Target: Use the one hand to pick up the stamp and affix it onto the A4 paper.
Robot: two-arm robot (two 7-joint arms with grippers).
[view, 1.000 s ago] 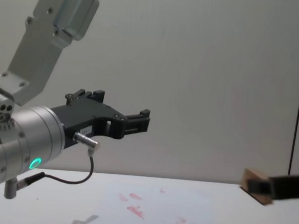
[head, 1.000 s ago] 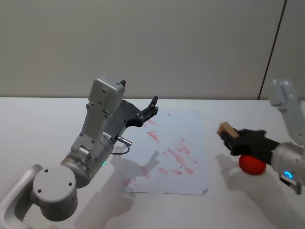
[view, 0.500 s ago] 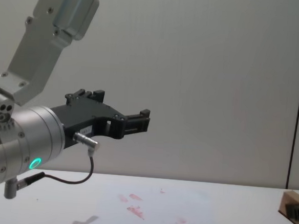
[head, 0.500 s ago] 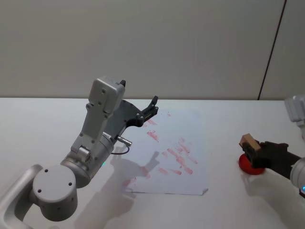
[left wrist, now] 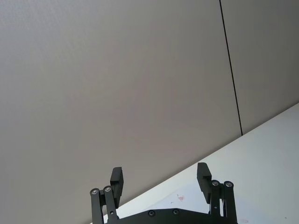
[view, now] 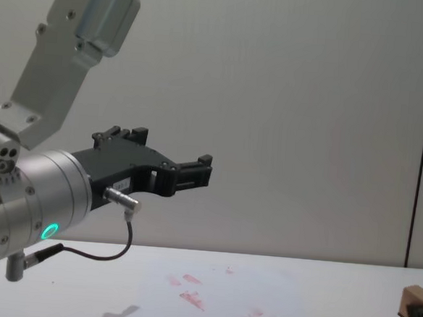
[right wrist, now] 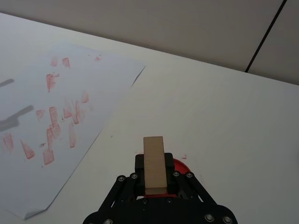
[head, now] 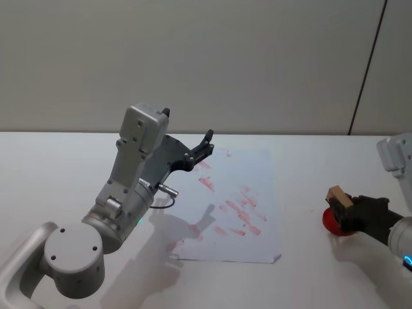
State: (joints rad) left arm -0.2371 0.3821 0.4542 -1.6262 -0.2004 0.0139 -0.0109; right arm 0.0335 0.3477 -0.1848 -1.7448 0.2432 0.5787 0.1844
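From the head, the right gripper (head: 344,212), jaws closed on the stamp (head: 338,196), has drawn back from near the paper (head: 248,167) to the red ink pad (head: 336,224); the left gripper (head: 207,143) hangs open over the paper's far corner. At the right wrist the stamp (right wrist: 153,163) stands clamped above the pad (right wrist: 179,164), beside the paper (right wrist: 93,79), so setting it down on the pad and letting go probably comes next.

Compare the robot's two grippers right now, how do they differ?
The left gripper is open and empty, while the right gripper is shut on the wooden stamp. The left gripper is raised above the A4 paper; the right gripper is low, off the paper's right side, over a red ink pad. Both are black and two-fingered.
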